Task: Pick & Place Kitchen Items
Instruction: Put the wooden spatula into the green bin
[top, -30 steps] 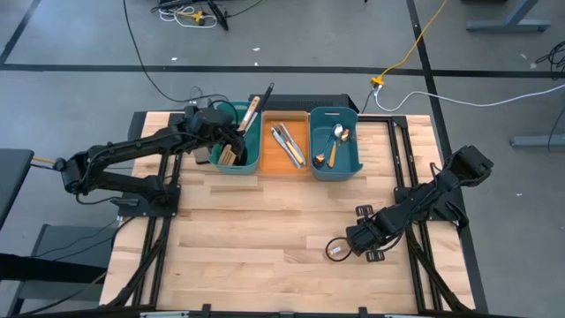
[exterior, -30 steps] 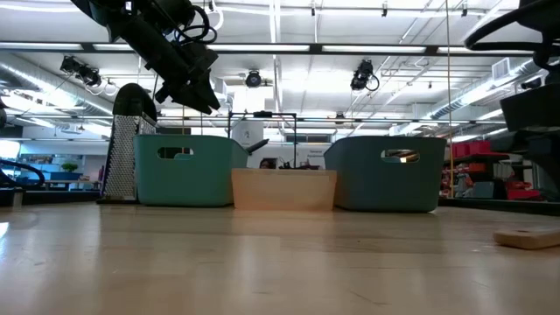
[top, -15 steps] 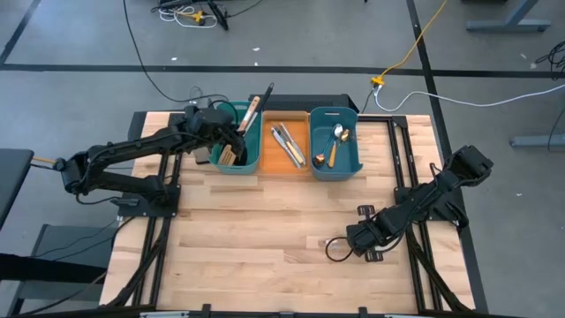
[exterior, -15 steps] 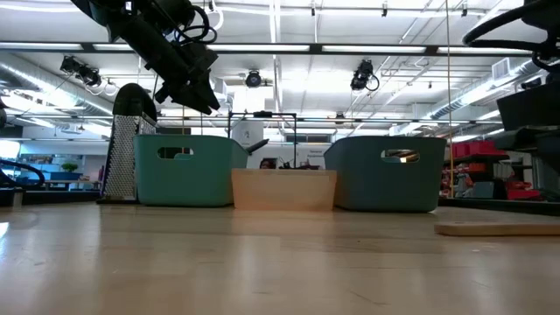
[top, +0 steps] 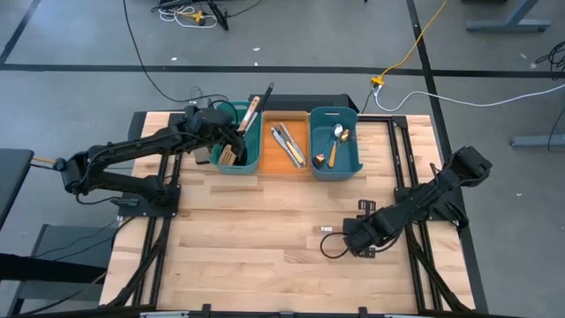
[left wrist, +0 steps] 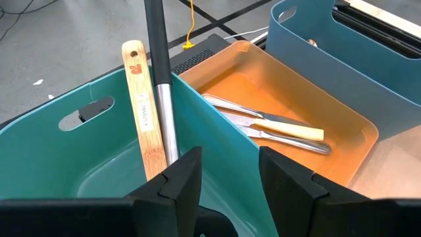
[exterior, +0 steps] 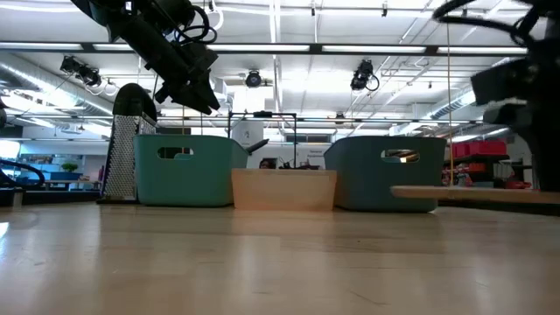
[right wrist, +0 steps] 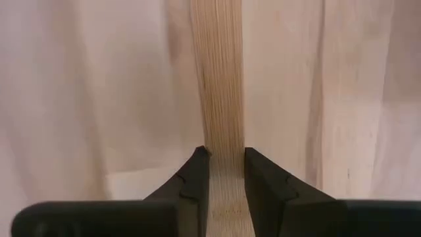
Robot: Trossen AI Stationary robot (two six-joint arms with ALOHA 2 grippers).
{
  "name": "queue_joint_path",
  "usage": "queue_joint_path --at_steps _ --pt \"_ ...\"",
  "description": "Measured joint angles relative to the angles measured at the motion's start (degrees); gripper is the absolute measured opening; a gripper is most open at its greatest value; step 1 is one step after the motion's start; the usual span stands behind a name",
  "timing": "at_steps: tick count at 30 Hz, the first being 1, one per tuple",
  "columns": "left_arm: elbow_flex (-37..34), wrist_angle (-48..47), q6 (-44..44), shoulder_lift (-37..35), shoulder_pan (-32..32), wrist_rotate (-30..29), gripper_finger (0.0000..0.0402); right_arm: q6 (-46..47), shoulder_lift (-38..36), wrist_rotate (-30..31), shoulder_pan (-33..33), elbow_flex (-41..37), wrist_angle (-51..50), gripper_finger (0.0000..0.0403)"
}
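My right gripper [top: 353, 237] stands over the table's near right part, pointing down, shut on a wooden spatula [right wrist: 220, 79]. The low view shows that spatula [exterior: 472, 192] as a level strip above the tabletop. My left gripper [top: 237, 141] hangs open above the left teal bin [top: 256, 163], touching nothing. In that bin a wooden spatula [left wrist: 141, 112] and a black-handled utensil [left wrist: 161, 85] stand leaning on the rim. Knives [left wrist: 276, 125] lie in the orange bin [top: 300, 128], and spoons [top: 337, 141] lie in the right teal bin [top: 357, 163]. My right gripper pinches the wooden spatula by its two long edges [right wrist: 227, 155] between the two fingers. The fingers come from above, pointing down, and lie across the spatula. It sits level and clear of the table. How far along its length the hold lies is hidden by the gripper.
The three bins stand side by side at the table's far edge. A metal grater [exterior: 122, 149] stands just left of the left teal bin. Bare wooden tabletop [top: 256, 230] stretches between the bins and the near edge.
My right gripper has shut on the wooden spatula, rolled at the wrist and risen a little. The spatula, which lay on the table, has come up level and clear of it.
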Motion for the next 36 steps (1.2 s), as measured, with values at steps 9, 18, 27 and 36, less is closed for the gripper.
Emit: queue_joint_path --at_steps 9,18,27,36 --pt "0.0 0.0 0.3 0.0 0.0 2.3 0.0158 0.2 -0.1 0.3 -1.4 9.9 -7.9 0.0077" --pt "0.0 0.0 1.5 0.0 0.0 4.1 0.0158 -1.7 -0.2 8.2 -3.3 23.3 -8.6 0.0077" --pt "0.0 0.7 2.5 0.0 0.0 7.1 0.0158 -8.6 -0.2 17.4 -7.2 30.9 -1.1 0.0077" --pt "0.0 8.0 3.1 0.0 0.0 18.7 0.0158 -20.1 -0.2 19.1 -13.8 31.3 16.2 0.0077"
